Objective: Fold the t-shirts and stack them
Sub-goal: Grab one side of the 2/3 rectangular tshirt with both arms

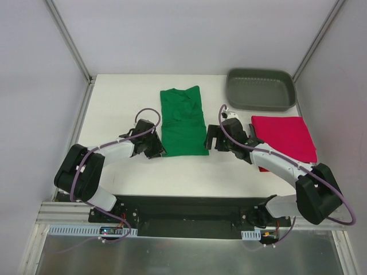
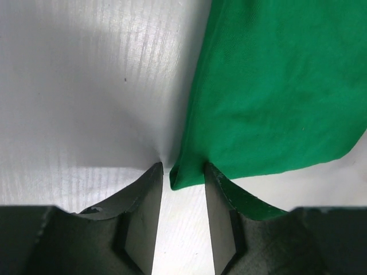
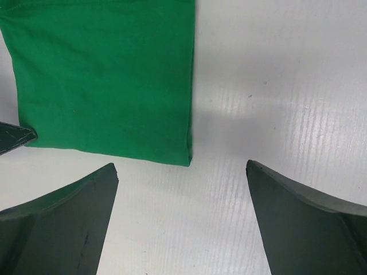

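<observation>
A bright green t-shirt [image 1: 183,123] lies folded in a long strip at the table's middle. My left gripper [image 1: 157,150] is at its near left corner. In the left wrist view the jaws [image 2: 183,172] stand narrow around that green corner [image 2: 275,91]; the cloth touches the right finger, and a thin gap shows at the left one. My right gripper [image 1: 210,139] sits at the near right corner. In its own view it [image 3: 182,169] is wide open, with the green shirt [image 3: 109,74] just ahead of the fingertips. A crimson-pink t-shirt [image 1: 285,137] lies folded flat at the right.
A grey plastic tray [image 1: 261,89] stands at the back right, just behind the pink shirt. White walls and metal posts close in the table on the left, back and right. The right arm's forearm lies over the pink shirt's near left part.
</observation>
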You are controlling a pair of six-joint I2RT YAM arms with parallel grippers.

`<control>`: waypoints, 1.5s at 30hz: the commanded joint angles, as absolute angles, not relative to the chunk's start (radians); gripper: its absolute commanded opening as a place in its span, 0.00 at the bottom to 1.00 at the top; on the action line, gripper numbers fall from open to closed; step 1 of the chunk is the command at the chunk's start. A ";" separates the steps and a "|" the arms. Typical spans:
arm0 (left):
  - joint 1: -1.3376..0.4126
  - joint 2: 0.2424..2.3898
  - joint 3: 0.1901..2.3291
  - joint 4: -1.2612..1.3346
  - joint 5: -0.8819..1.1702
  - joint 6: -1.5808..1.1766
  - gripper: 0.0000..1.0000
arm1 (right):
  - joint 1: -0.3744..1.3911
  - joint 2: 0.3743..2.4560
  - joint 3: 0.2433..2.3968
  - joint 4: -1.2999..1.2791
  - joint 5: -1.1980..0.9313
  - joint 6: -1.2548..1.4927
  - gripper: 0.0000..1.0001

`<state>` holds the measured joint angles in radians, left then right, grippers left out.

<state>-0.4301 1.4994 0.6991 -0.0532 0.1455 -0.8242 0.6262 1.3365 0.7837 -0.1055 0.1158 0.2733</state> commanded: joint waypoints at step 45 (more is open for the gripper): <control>-0.425 1.539 0.681 -0.100 0.161 -0.822 0.00 | 0.617 1.672 0.979 -0.228 -0.072 0.342 0.46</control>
<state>-0.4301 1.5475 0.7094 -0.0257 0.1822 -0.8314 0.6212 1.6581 0.9333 -0.1852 -0.0685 0.3347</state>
